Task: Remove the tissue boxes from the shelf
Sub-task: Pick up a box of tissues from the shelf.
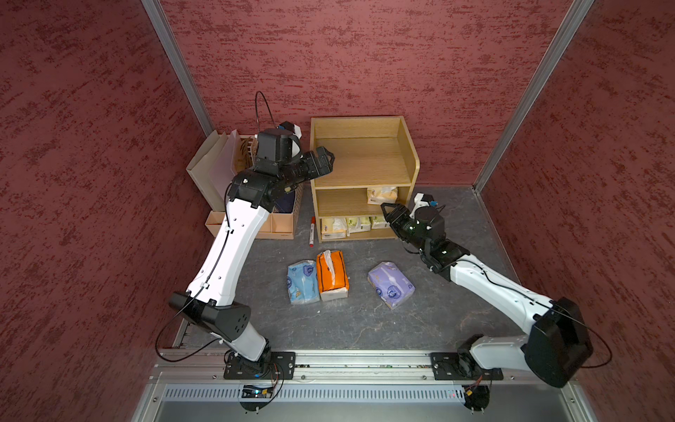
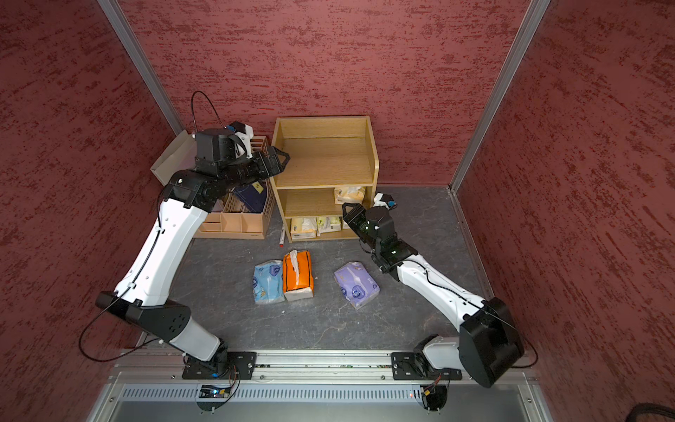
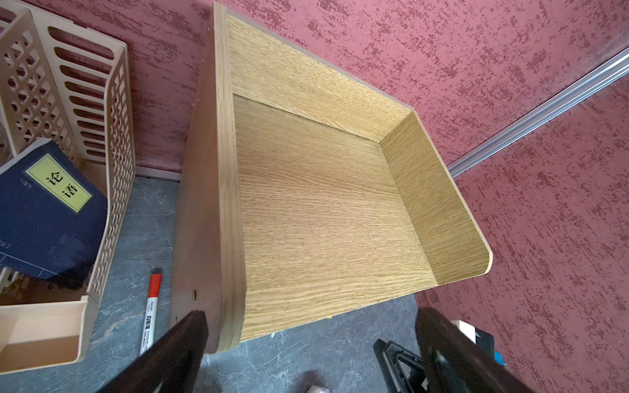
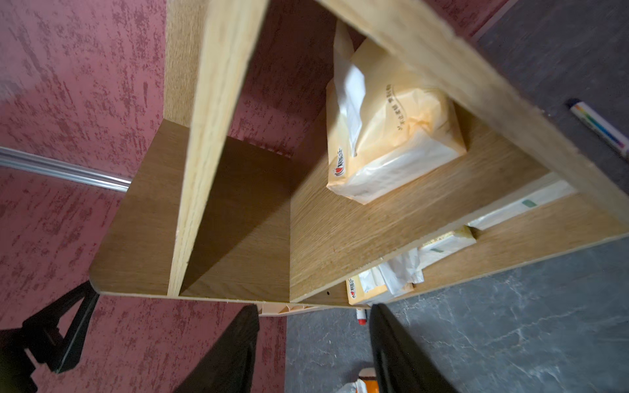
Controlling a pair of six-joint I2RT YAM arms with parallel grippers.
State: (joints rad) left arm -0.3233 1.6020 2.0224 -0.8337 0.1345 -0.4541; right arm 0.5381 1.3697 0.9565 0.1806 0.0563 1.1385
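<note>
Left tool (image 3: 311,314) spread, navy book (image 3: 41,221) labelled 论语

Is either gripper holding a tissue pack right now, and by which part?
Neither. Left gripper is open by the top tier of the shelf; right gripper is open, not touching the pale yellow-orange tissue pack.

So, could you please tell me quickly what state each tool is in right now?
Left tool: open, holding nothing.
Right tool: open, holding nothing.
</note>
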